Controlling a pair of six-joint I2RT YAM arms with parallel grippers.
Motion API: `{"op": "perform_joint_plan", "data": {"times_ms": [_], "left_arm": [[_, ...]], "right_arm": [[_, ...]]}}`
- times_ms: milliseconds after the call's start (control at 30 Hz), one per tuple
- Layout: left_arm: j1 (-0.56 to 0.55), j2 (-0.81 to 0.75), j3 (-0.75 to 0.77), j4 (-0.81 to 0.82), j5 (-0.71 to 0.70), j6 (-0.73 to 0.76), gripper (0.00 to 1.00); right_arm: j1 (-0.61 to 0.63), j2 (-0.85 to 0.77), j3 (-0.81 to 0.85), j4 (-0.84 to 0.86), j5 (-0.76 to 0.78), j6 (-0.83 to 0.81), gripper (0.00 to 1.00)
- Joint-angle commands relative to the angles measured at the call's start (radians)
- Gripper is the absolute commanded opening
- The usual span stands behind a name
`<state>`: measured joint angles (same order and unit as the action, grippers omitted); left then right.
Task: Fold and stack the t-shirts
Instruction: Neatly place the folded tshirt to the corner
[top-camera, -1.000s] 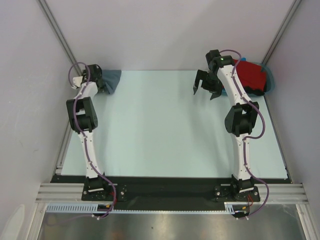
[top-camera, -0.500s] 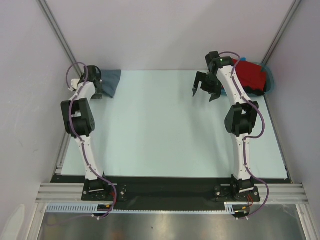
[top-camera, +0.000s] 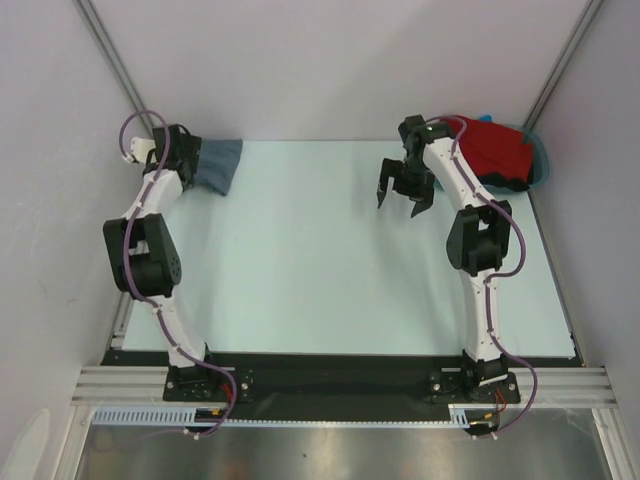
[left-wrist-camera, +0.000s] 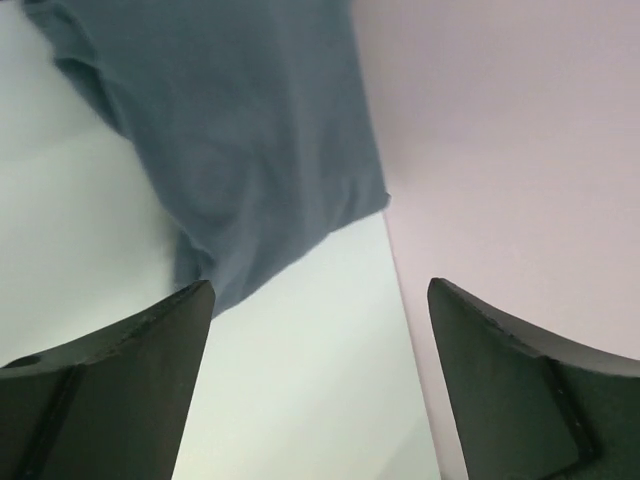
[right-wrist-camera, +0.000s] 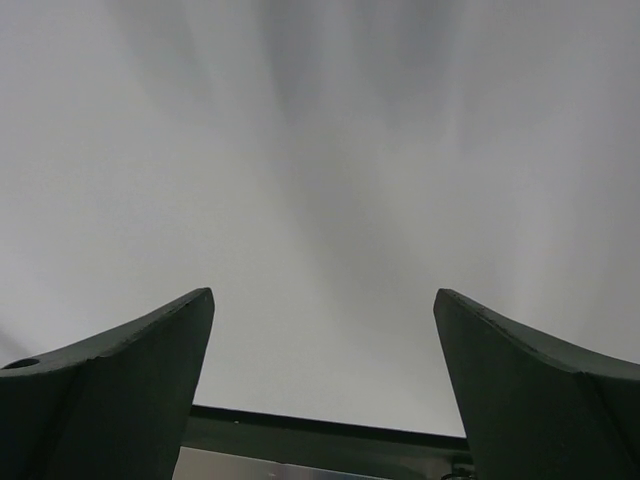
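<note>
Working over a pale table (top-camera: 330, 260).

Far-right corner of table: teal tub (top-camera: 541, 160) holding a heaped red t-shirt (top-camera: 497, 150), with dark cloth at its near edge. Not yet touched.

Far-left corner of table: slate-grey t-shirt (top-camera: 222, 162), fairly flat, close against the side wall. Folded; stack begun.

Right gripper (top-camera: 402, 195): above far part of table, right of middle, just beside the tub. Spread wide, grasping nothing.

Left gripper (top-camera: 190, 165): at far-left corner of table, just beside the grey cloth. Spread wide, empty. From left wrist, grey t-shirt (left-wrist-camera: 250, 150) seen ahead of the fingertips (left-wrist-camera: 180, 320), apart from them, not between.

Rising away from the grey t-shirt, leaving it in the corner.

To take the red t-shirt next:
- Ease forward until a hem sits between the pads.
- Take an edge, not the bunched middle.
- Close firmly before pulling.
- Lift clear of the tub toward the middle of table, so cloth spreads flat.
- Keep clear of the wall at table's right edge.
</note>
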<state>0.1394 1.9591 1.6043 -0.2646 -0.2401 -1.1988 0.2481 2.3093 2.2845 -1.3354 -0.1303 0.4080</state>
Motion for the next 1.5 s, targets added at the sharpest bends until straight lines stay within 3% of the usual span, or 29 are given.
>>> {"op": "perform_joint_plan", "data": {"times_ms": [0,200,233,267,367,467,533,600,867,1000,1467], "left_arm": [[0.014,0.029,0.001,0.232,0.129,0.099,0.90],[0.026,0.306,0.244,0.368,0.398,0.030,0.69],[0.028,0.346,0.285,0.378,0.424,0.016,0.50],[0.028,0.406,0.375,0.351,0.447,0.002,0.47],[0.028,0.465,0.514,0.300,0.455,0.002,0.50],[0.034,0.468,0.519,0.303,0.438,-0.008,0.50],[0.035,0.454,0.519,0.277,0.418,-0.010,0.57],[0.037,0.440,0.503,0.232,0.404,0.002,0.63],[0.043,0.311,0.306,0.209,0.343,0.002,0.68],[0.052,0.311,0.292,0.199,0.366,0.004,0.73],[0.057,0.319,0.252,0.107,0.346,0.025,0.74]], "right_arm": [[0.008,-0.073,0.004,0.012,-0.012,-0.028,1.00],[0.003,-0.047,0.072,-0.022,-0.008,-0.046,1.00],[0.005,-0.044,0.072,-0.022,-0.015,-0.044,1.00],[0.003,-0.044,0.072,-0.021,-0.018,-0.043,1.00],[0.002,-0.031,0.073,-0.012,-0.031,-0.032,1.00],[-0.003,-0.018,0.075,-0.002,-0.046,-0.020,1.00],[-0.006,-0.007,0.076,0.005,-0.061,-0.008,1.00],[-0.012,0.002,0.093,0.007,-0.071,-0.003,1.00],[-0.013,0.036,0.132,0.005,-0.094,0.018,1.00],[-0.013,0.036,0.122,0.015,-0.104,0.031,1.00],[-0.017,0.016,0.075,0.053,-0.112,0.058,1.00]]}}
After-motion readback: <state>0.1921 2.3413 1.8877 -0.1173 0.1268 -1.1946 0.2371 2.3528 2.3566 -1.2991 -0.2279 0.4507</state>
